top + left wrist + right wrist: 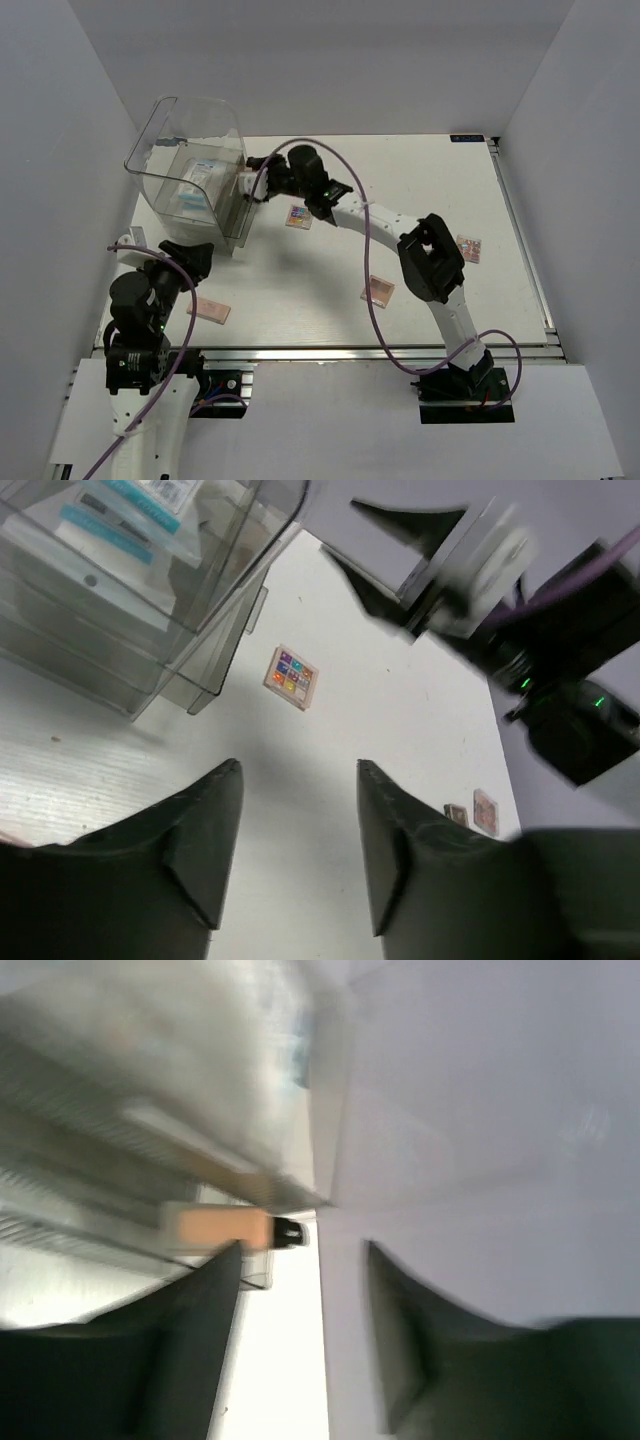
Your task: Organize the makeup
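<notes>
One beige bottle (pixel 215 1229) lies just beyond the right jaws, which are about half open.

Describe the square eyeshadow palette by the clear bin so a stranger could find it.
Find the large clear plastic bin, far left on the table. Just right of it lies a square eyeshadow palette. It's the palette nearest the bin, with a grid of bright multicoloured pans.

A large clear plastic bin (pixel 155 190) holds a white-blue packet (pixel 200 185); a square multicoloured palette (pixel 298 216) lies near it.
</notes>
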